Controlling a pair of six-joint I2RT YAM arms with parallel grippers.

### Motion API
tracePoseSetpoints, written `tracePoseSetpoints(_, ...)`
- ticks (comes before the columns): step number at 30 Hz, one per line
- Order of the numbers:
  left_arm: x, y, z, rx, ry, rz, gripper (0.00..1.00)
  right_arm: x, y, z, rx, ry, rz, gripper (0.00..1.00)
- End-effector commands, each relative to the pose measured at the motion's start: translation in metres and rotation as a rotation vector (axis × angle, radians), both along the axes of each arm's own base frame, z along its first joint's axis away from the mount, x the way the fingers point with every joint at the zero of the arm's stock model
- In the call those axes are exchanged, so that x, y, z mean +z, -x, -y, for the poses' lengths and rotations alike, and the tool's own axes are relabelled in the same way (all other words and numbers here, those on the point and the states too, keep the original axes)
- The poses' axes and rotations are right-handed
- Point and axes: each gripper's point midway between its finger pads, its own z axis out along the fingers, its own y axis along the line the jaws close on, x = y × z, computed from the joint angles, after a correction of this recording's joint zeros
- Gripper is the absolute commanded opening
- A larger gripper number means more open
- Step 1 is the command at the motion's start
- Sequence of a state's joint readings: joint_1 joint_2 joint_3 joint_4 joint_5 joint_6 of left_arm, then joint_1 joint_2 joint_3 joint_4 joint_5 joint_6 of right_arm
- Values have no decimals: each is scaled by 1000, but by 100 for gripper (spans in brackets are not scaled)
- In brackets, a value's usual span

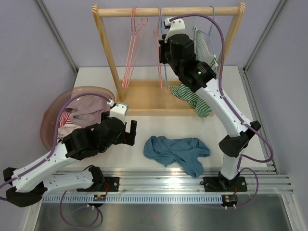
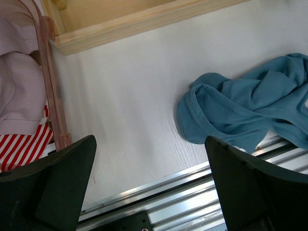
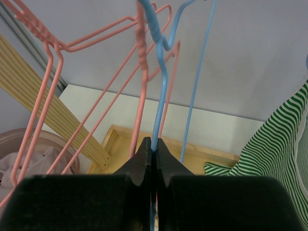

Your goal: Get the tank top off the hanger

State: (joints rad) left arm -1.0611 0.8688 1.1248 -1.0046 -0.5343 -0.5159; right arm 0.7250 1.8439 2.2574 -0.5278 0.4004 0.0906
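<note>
1. Right hand (image 3: 153, 148): clenched on a blue hanger (image 3: 161, 86) wire, probably to steady it.
2. Green-striped tank top (image 3: 284, 159): hangs just beside it, trailing onto the rack base (image 1: 144, 102).
3. Left hand (image 2: 150, 183): released and empty, waiting well above the table (image 2: 134, 96).

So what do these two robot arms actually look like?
The left arm and right arm are slim white links joined by chunky black housings. A purple cable loops along each. A small green light glows on the right one. The left end effector and right end effector each have two matte black fingers. No readable markings show.
</note>
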Motion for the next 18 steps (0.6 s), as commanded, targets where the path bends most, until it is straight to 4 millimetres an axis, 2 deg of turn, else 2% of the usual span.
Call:
tracePoseSetpoints(1,-8,-5,5,-5,-26,12,99,17,7,4,5,-22,16,0)
tracePoseSetpoints(2,-10,-6,5,-4,-32,12,99,26,11,5,10,-43,35,0)
tracePoseSetpoints(3,-14,-6,6,-8,-40,5,99,20,12,4,16,-39,26,0)
tracePoseSetpoints(8,-23,-10,12,-14,-64,-4,99,31,20,6,45,-61,64,0)
tracePoseSetpoints(15,-26,-9,19,-31,-50,-12,99,29,4,10,13,-36,37,0)
tracePoseSetpoints(18,-28,-9,21,-35,-47,-19,99,30,-4,18,-9,-60,33,0)
